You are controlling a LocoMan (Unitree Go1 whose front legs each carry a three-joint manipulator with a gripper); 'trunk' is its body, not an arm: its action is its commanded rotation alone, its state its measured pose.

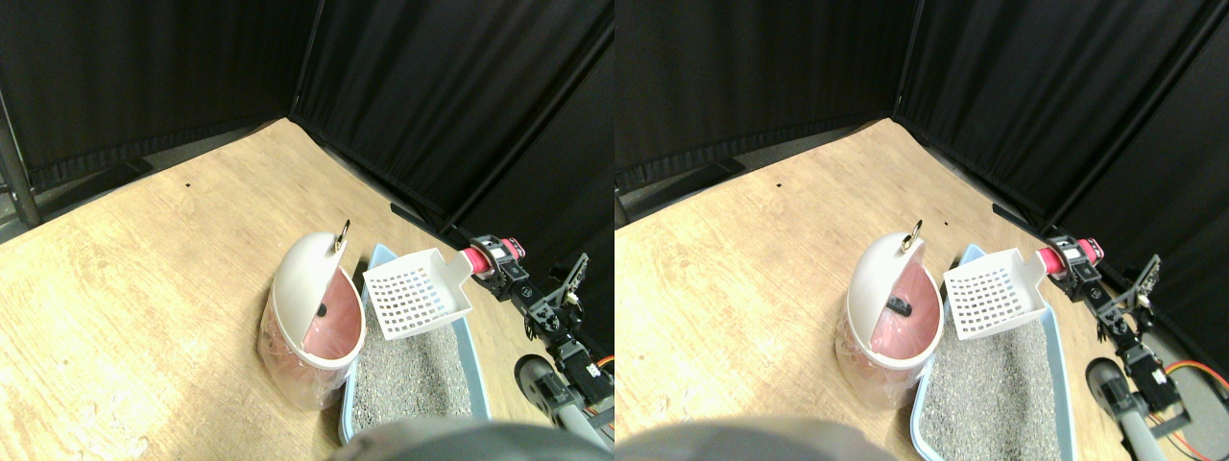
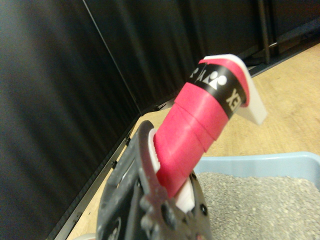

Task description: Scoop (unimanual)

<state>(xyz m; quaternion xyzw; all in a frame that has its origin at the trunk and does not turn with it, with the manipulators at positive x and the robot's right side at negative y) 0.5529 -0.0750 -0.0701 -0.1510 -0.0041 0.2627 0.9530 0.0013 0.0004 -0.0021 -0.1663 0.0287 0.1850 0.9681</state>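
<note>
Black curtains close the corner behind a pale wooden floor [image 1: 144, 259], and the task's things stand together on it near the robot. A light blue litter tray [image 1: 472, 348] holds grey litter [image 1: 413, 370]. Just beside it, touching or almost touching, stands a white bin [image 1: 312, 322] with a pink liner and a swung-open domed lid; a small dark lump [image 1: 325, 309] lies inside on the liner.

The white slotted scoop [image 1: 418, 293] hangs in the air above the far end of the tray, its blade turned toward the bin mouth and close to the bin's rim. As far as I can see, the blade carries nothing. Its handle is wrapped in red tape [image 2: 192, 132], probably to make it thicker and less slippery for the jaws.

The right hand [image 1: 494, 261] reaches in from the lower right. In the wrist view the dark jaw frame sits close against the red handle and the handle rises straight out of it, so the hand seems closed on the scoop — the gap itself is not visible.

I judge that the scoop is either ready to go down into the litter or has tipped over the bin; the bin stands close to the tray so the carry is short.
</note>
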